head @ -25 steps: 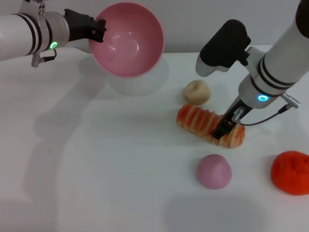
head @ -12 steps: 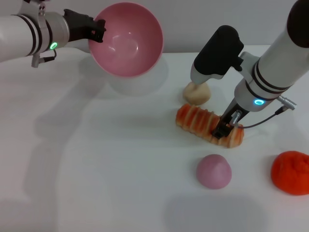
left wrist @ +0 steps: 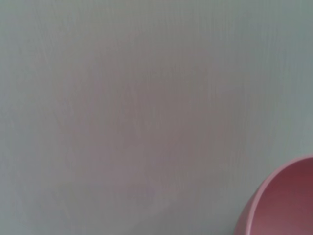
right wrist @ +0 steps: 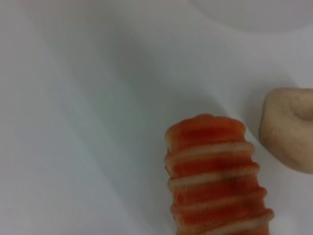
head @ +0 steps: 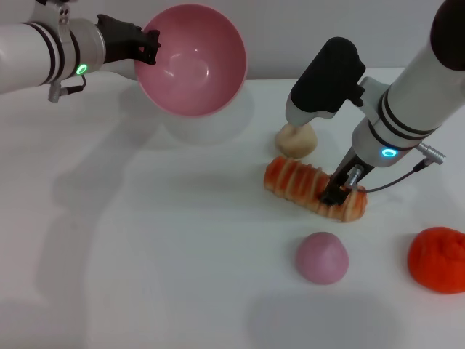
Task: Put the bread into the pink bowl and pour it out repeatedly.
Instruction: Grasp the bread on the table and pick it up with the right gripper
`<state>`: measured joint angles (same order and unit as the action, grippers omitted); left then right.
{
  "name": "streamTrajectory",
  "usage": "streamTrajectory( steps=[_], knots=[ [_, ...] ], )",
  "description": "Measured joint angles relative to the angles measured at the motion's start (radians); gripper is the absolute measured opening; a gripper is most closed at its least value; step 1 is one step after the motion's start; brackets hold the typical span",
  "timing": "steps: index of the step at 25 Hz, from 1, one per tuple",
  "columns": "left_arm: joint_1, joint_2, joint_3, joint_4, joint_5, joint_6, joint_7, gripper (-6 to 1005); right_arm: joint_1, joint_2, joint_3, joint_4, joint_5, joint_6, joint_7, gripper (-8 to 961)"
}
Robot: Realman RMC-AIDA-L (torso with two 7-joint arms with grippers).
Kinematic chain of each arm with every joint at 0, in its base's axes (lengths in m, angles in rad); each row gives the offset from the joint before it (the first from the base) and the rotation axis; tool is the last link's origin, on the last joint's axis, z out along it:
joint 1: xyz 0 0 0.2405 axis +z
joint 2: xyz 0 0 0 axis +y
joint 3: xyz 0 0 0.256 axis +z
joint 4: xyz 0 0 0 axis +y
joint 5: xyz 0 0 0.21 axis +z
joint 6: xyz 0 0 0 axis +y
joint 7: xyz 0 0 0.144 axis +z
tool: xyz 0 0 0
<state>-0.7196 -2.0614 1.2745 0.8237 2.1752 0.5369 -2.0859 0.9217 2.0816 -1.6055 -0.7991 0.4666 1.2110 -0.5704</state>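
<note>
The pink bowl (head: 192, 62) is held up above the table at the back left, tipped so its empty inside faces forward. My left gripper (head: 149, 45) is shut on its left rim. A slice of the bowl's rim (left wrist: 281, 203) shows in the left wrist view. The bread (head: 309, 187), orange with cream stripes, lies flat on the white table (head: 145, 240) right of centre. My right gripper (head: 339, 190) sits down on the bread's right end, touching it. In the right wrist view the bread (right wrist: 212, 181) fills the foreground.
A small beige bun (head: 296, 139) lies just behind the bread and also shows as the beige bun (right wrist: 288, 127) in the right wrist view. A pink dome-shaped lump (head: 322, 257) sits in front of the bread. An orange-red lump (head: 437, 259) lies at the right edge.
My right arm's upper part has swung left, over the beige bun, while the gripper stayed on the bread. The bread shifted very slightly left. The left arm and bowl have not moved.
</note>
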Motion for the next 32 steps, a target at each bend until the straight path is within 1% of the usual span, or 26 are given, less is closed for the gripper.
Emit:
streamTrajectory(
  steps=[16,25,29,32],
  knots=[
    [-0.004,0.0,0.0,0.0,0.0,0.0,-0.004,42,-0.005,0.0,-0.003,0.0,0.0,0.004,0.0,233],
    [0.0,0.0,0.0,0.0,0.0,0.0,-0.005,42,-0.014,0.0,-0.003,-0.009,0.005,0.013,-0.001,183],
    [0.003,0.0,-0.001,0.0,0.0,0.002,-0.005,42,-0.038,0.0,-0.029,-0.069,0.044,0.041,-0.003,158],
    [0.009,0.001,-0.008,-0.003,0.0,0.002,-0.005,42,-0.08,0.0,-0.074,-0.178,0.06,0.068,-0.001,156]
  ],
)
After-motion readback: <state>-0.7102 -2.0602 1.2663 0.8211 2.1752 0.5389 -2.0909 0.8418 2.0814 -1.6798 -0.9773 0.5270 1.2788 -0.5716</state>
